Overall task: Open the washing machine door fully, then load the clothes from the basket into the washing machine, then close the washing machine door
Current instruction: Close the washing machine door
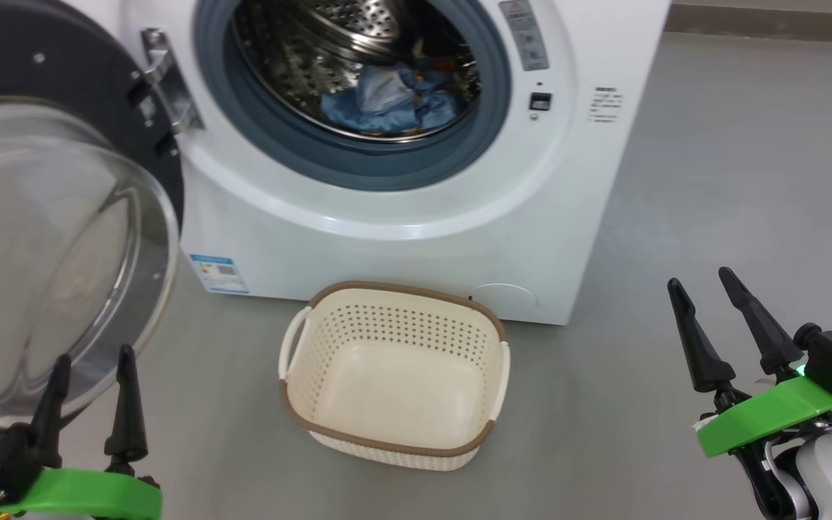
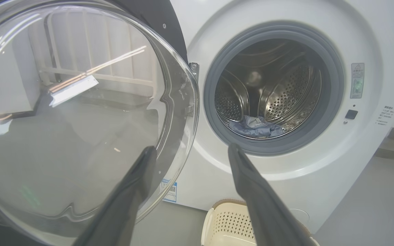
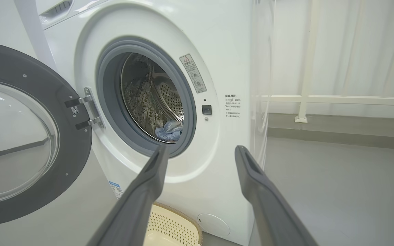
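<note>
- Glass-bellied washing machine door [image 1: 55, 217] stands swung wide at nine o'clock in the head view, just above the left gripper [image 1: 94, 355], whose fingers are spread and empty.
- Right gripper [image 1: 699, 278] waits well apart at four o'clock, also spread and empty.
- Clothes [image 1: 387, 97] lie inside the washing machine [image 1: 401, 245] at twelve o'clock, and the basket [image 1: 387, 289] is bare (closing looks like the left arm's job).

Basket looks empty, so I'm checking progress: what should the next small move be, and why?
Probably bring the left gripper up to the door and begin swinging it shut. The basket is empty, the clothes lie in the drum, the door stands wide open, and that gripper, open and empty, is nearest it.
</note>
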Controlling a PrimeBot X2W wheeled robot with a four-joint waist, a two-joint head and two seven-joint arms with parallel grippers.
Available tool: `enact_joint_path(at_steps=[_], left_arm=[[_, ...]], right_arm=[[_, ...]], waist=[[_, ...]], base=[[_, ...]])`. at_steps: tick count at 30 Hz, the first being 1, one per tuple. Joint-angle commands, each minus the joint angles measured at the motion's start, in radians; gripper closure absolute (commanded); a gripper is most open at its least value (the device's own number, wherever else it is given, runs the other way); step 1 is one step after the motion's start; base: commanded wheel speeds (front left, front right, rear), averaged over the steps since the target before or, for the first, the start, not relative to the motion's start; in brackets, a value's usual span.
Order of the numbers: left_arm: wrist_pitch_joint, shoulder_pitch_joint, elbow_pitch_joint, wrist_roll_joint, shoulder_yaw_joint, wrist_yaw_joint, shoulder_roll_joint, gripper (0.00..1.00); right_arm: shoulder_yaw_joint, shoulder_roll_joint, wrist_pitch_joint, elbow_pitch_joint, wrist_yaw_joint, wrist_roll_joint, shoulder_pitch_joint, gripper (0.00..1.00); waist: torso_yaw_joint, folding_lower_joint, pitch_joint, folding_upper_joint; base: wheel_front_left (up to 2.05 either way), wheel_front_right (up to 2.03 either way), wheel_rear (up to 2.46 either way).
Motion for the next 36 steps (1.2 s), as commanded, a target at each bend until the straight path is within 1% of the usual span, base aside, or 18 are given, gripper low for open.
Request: enact_joint_path(at_steps=[1,11,12,26,36], left_arm=[[-0.005,-0.005,-0.03,0.016,0.037,0.01,0.025,0.0],[-0.005,0.009,-0.042,0.022,0.04,0.033,0.018,0.0],[-0.005,0.009,-0.042,0.022,0.04,0.033,0.018,0.0],[-0.005,0.011,-0.033,0.019,0.032,0.036,0.022,0.0],[0.001,0.01,-0.038,0.017,0.025,0.039,0.032,0.0]], right_arm=[[0.015,-0.021,-0.008,-0.019,0.007,0.011,-0.006,0.0],[0.031,-0.029,-0.008,-0.012,0.007,0.016,-0.011,0.0],[0.031,-0.029,-0.008,-0.012,0.007,0.016,-0.011,0.0],[0.05,-0.031,-0.008,-0.004,0.007,0.022,-0.014,0.0],[0.059,-0.021,-0.008,-0.001,0.007,0.024,-0.016,0.0]], waist=[[0.048,0.0,0.001,0.0],[0.164,0.0,0.0,0.0],[0.164,0.0,0.0,0.0],[0.281,0.0,-0.01,0.0],[0.341,0.0,-0.011,0.0]], base=[[0.0,0.0,0.0],[0.0,0.0,0.0],[0.0,0.0,0.0],[0.0,0.0,0.0],[0.0,0.0,0.0]])
